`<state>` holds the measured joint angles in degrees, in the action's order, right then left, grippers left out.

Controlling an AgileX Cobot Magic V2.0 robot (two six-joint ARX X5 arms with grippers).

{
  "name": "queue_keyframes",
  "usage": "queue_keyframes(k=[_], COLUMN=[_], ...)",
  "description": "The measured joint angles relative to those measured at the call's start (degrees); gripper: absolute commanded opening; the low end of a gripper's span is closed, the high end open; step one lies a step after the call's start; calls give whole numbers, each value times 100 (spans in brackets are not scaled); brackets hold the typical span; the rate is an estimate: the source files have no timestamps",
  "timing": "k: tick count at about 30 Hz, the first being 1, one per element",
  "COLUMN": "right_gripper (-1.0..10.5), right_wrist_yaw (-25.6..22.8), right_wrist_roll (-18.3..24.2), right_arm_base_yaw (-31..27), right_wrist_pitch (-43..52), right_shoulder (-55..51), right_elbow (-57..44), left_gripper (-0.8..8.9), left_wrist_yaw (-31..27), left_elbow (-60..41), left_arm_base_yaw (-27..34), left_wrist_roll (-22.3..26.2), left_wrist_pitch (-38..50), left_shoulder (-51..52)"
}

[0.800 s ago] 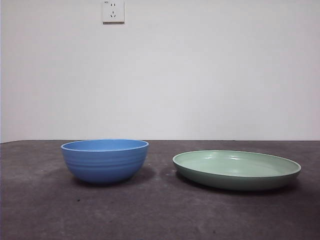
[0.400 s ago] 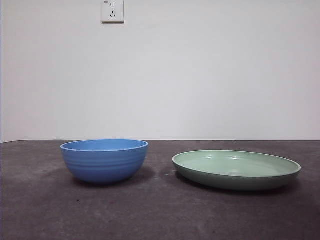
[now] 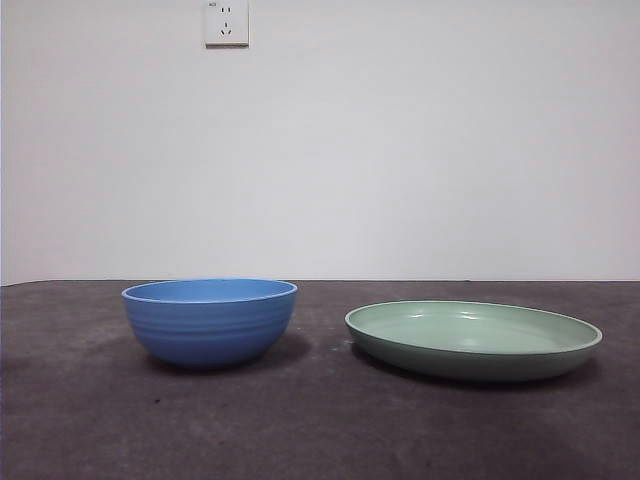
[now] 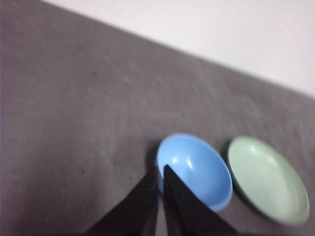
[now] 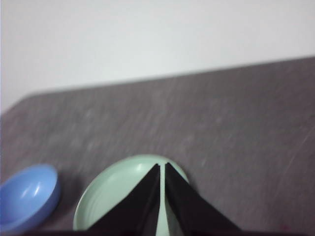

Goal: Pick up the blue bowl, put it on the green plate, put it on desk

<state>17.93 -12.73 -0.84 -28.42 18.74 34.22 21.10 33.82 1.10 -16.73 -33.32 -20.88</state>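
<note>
A white wall with a socket (image 3: 226, 22) backs the dark desk (image 3: 300, 420). The front view shows no arm; only the wrist views show them. The left gripper (image 4: 161, 168) hangs above the bowl (image 3: 210, 321), jaws nearly together, holding nothing. The right gripper (image 5: 162, 166) is likewise above the plate (image 3: 473, 340). The bowl stands upright beside the plate, apart from it.

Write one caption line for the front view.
Blue bowl and green plate sit apart on the desk.
</note>
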Motion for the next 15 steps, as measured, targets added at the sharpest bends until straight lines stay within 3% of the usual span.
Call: queue_keyframes(k=[7,15], right_gripper=[9,9], right_wrist_yaw=[850,1056], right_wrist_roll=[723,1397], right_arm_base_yaw=[70,645], right_wrist_pitch=[-1204,-2267], right_shoulder=[1421,2393], right_elbow=[1040,1440], left_gripper=[16,16], left_wrist_yaw=[953,1058], left_elbow=[726,1342], left_arm_base_yaw=[-173,-894], left_wrist_roll=[815,1497], left_wrist_pitch=[-730,-1635], left_shoulder=[-1137,-2081])
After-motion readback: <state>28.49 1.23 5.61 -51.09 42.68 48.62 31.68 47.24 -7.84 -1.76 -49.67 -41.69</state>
